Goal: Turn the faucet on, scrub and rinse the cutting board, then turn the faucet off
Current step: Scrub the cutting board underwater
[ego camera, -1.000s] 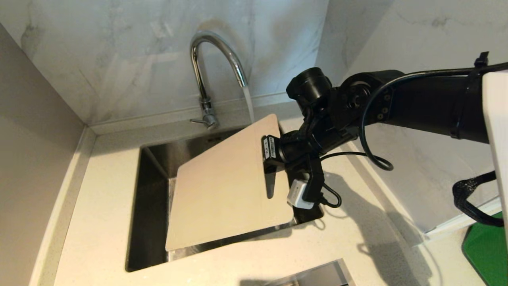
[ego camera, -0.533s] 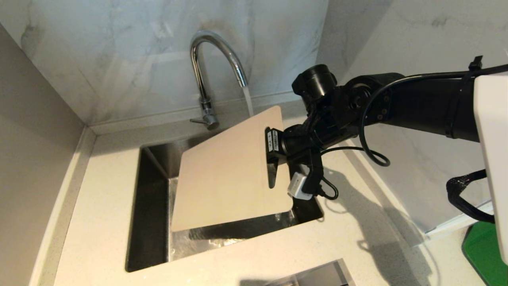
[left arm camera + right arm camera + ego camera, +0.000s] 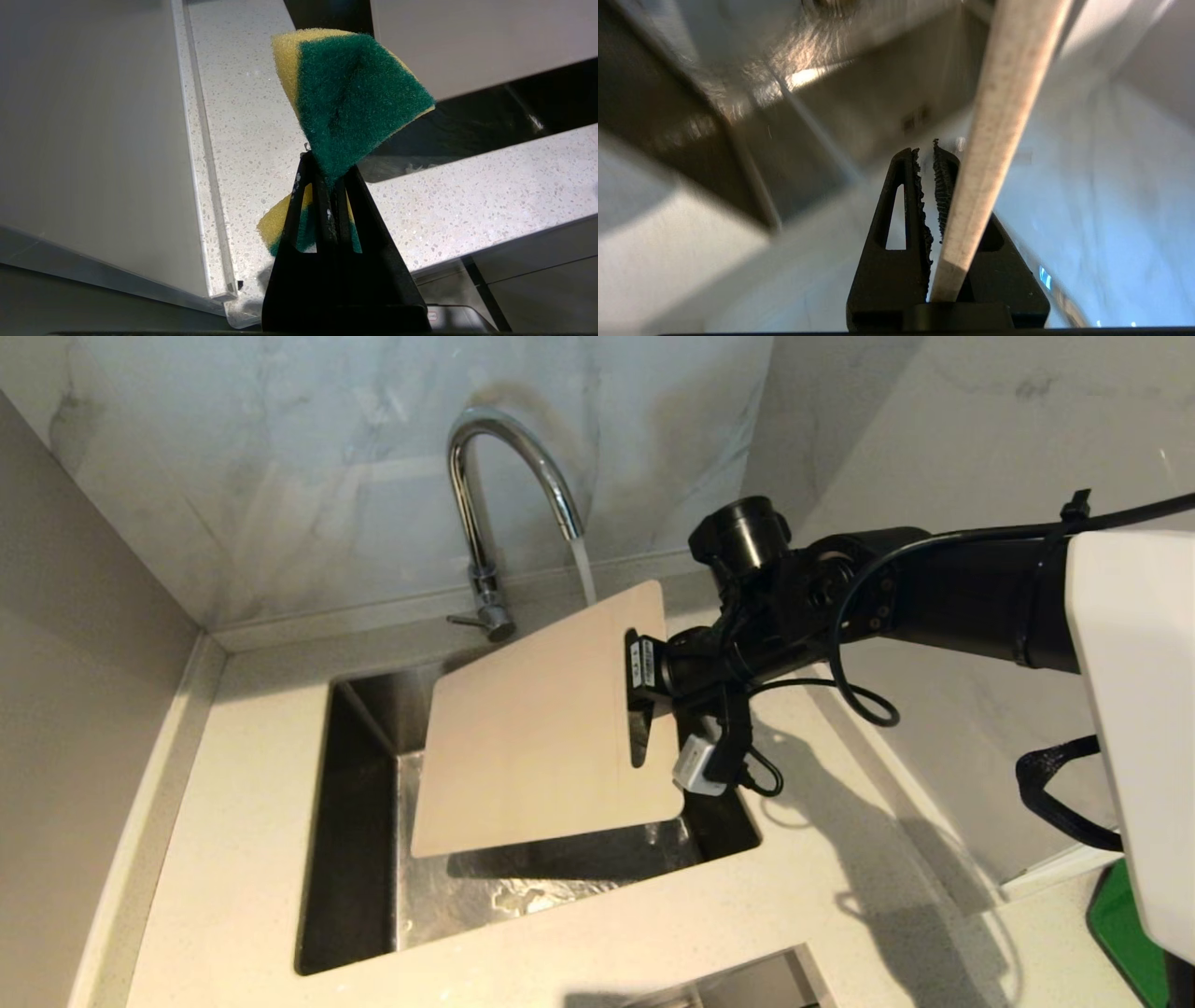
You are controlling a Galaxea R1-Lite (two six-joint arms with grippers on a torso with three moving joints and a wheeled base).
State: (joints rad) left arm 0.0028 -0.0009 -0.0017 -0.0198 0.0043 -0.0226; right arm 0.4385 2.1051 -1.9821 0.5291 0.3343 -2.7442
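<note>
The chrome faucet [image 3: 509,476] is running; its stream [image 3: 583,569] falls onto the far edge of the cutting board [image 3: 532,737]. The cream board hangs tilted over the sink [image 3: 355,859]. My right gripper [image 3: 639,695] is shut on the board's right end, beside the handle slot. In the right wrist view the board's edge [image 3: 994,116] runs between the jaws of the right gripper [image 3: 927,151]. My left gripper [image 3: 327,168], seen only in the left wrist view, is shut on a green and yellow sponge [image 3: 355,98] above the speckled counter [image 3: 261,116].
The faucet's thin lever [image 3: 464,619] sticks out to the left at its base. Marble walls close in behind and to the right. A green item [image 3: 1130,933] sits at the lower right. A second metal opening [image 3: 738,985] shows at the counter's near edge.
My right arm has drawn the board toward the faucet; its near edge moved back, uncovering more of the wet sink floor. Water keeps running.
</note>
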